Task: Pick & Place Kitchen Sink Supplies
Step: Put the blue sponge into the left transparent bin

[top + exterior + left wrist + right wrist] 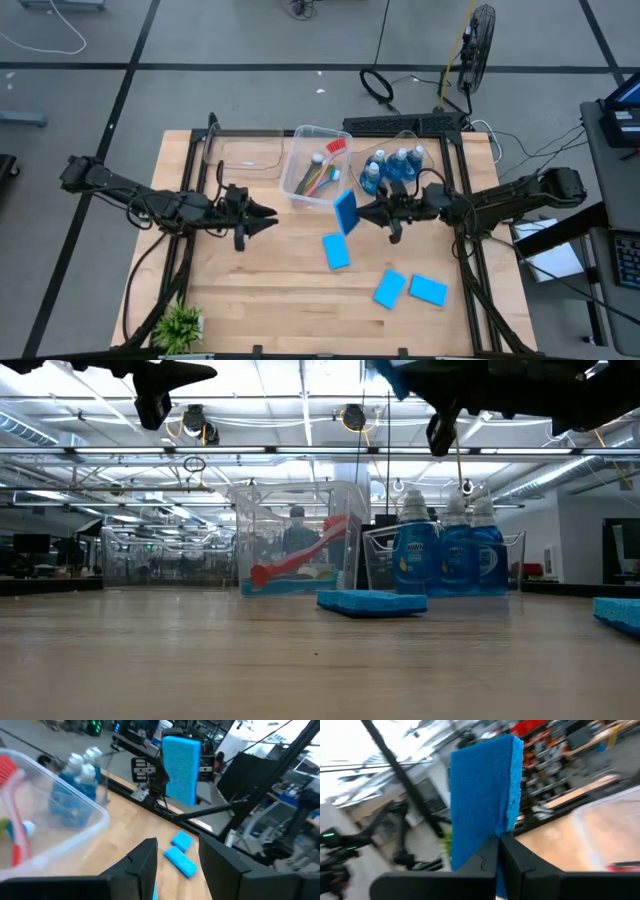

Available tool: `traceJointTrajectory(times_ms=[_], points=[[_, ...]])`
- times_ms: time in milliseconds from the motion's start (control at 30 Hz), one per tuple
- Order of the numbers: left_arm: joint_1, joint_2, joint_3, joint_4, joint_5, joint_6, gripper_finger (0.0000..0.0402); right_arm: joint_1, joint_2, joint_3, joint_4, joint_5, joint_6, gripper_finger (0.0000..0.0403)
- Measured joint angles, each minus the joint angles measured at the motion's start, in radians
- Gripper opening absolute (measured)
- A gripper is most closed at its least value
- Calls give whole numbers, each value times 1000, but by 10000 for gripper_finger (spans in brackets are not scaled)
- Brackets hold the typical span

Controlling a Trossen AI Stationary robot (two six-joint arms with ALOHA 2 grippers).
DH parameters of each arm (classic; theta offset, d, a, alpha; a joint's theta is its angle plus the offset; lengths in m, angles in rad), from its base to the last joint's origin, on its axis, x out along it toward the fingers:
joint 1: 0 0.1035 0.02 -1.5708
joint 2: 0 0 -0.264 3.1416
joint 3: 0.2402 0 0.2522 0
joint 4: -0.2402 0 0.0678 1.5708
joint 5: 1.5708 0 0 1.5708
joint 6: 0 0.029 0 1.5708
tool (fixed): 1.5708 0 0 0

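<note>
The right gripper (pixel 362 212) is clenched on a blue sponge (pixel 346 211), holding it upright in the air above the table (pixel 290 290), just beside the near end of the brush bin (pixel 300 196); the step in hand looks like carrying this sponge to a container. The left gripper (pixel 270 214) hangs nearby, facing it, fingers (pixel 141 865) parted and grasping nothing. Which bin the sponges belong in cannot be told; the empty bin (pixel 243 152) at the far left seems likeliest, and getting there would mean lifting over or around the brush bin, perhaps by handing the sponge to the left arm. Three more sponges lie flat on the table: one (pixel 336 251) just below the held sponge, two (pixel 390 288) (pixel 428 290) toward the right front. The brushes (pixel 322 170) already sit in the middle bin, the bottles (pixel 393 168) in the bin beside it. A plant (pixel 180 325) stands at the front left corner, well apart.
</note>
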State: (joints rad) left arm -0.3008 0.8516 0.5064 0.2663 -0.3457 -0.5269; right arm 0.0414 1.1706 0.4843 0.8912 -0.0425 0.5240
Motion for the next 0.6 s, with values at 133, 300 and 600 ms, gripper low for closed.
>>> traceJointTrajectory(times_ms=[133,300,600], points=[[0,0,0,1,-49,37,145,0,0,0,1,105,-38,0],[0,0,0,39,-59,83,146,0,0,5,-7,199,-70,0],[0,0,0,133,-74,156,164,0,1,169,-214,258,-204,0]])
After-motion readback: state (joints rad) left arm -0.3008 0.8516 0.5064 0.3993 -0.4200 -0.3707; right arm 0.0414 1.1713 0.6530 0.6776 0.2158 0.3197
